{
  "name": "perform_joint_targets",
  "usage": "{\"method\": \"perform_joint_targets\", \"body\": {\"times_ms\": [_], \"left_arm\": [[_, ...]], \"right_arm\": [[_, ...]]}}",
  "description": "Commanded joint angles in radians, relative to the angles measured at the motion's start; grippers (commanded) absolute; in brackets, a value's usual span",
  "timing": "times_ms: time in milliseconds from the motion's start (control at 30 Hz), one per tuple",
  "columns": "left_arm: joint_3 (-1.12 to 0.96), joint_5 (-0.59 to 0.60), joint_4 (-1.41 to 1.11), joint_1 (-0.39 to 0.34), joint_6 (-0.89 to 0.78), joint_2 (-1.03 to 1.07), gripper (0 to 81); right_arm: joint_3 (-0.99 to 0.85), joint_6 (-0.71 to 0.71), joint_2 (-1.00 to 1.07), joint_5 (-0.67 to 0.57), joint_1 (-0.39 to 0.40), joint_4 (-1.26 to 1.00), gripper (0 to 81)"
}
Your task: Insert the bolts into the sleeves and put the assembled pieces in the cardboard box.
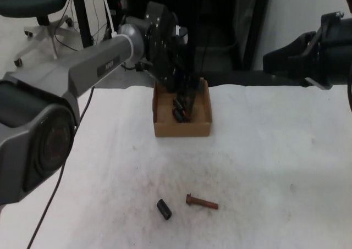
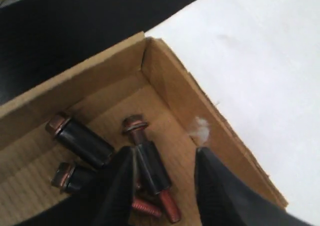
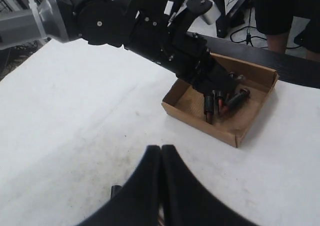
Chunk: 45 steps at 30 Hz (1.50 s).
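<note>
The left gripper (image 2: pixel 164 155) sits fingers spread inside the cardboard box (image 1: pixel 181 129) among 4 assembled pieces (image 2: pixel 150 162), while the right gripper (image 3: pixel 161 153), pressed together, hangs over the white bench (image 1: pixel 275 166), where 1 bolt (image 1: pixel 202 203) lies near 1 sleeve (image 1: pixel 164 209).

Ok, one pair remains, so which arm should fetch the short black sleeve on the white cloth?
Probably right: the right gripper, shut and empty, hangs near the short black sleeve; the left gripper is inside the brown cardboard box.
</note>
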Motion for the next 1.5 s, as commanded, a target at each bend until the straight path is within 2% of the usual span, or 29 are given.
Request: {"method": "perform_joint_targets", "body": {"times_ms": [0,100,200,333,400,467,500,567,633,767,900,1100,1200,1367,1467], "left_arm": [[-0.043,0.013,-0.006,0.001,-0.003,-0.019,40.2],[-0.103,0.018,0.051,0.001,-0.044,-0.019,40.2],[-0.167,0.02,0.231,0.001,-0.063,-0.031,40.2],[-0.191,0.136,0.582,-0.037,-0.035,-0.049,38.1],[-0.178,0.117,0.727,-0.07,0.05,-0.058,25.8],[-0.128,0.086,0.751,-0.11,0.058,-0.09,7.2],[-0.098,0.086,0.751,-0.125,0.07,-0.105,0.4],[-0.046,0.077,0.758,-0.159,0.099,-0.154,0.1],[0.014,0.008,0.769,-0.19,0.116,-0.215,0.3],[0.153,-0.244,0.779,-0.215,0.188,-0.369,0.3],[0.376,-0.388,0.704,-0.172,0.215,-0.571,0.3],[0.888,-0.379,0.39,-0.036,0.055,-0.952,0.3],[1.121,-0.306,0.19,0.01,-0.062,-1.172,0.3],[1.399,-0.04,-0.166,0.033,-0.166,-1.449,0.3],[1.472,-0.014,-0.243,0.033,-0.257,-1.527,0.3]], "right_arm": [[-0.003,-0.008,-0.012,-0.005,-0.003,0.004,0.3],[-0.003,-0.008,-0.012,-0.005,-0.003,0.004,0.3],[-0.003,-0.008,-0.012,-0.005,-0.003,0.001,0.3],[-0.003,-0.008,-0.012,-0.005,-0.003,-0.006,0.3],[-0.003,-0.039,-0.012,-0.005,-0.003,-0.006,0.3],[-0.003,-0.076,-0.012,-0.005,-0.003,0.002,0.3],[-0.003,-0.083,-0.012,-0.005,-0.003,0.008,0.3],[-0.003,-0.084,-0.012,-0.005,-0.003,0.016,0.3],[-0.003,-0.084,-0.012,-0.005,-0.003,0.023,0.3],[-0.003,-0.095,-0.012,-0.005,-0.003,0.048,0.3],[-0.001,-0.109,-0.005,-0.005,-0.003,0.075,0.3],[0.022,-0.23,0.036,-0.005,0.003,0.082,0.3],[0.022,-0.267,0.09,-0.003,0.023,0.06,0.3],[0.017,-0.274,0.224,0.002,0.104,-0.059,0.3],[0.001,-0.338,0.312,0.033,0.154,-0.073,0.3]]}}
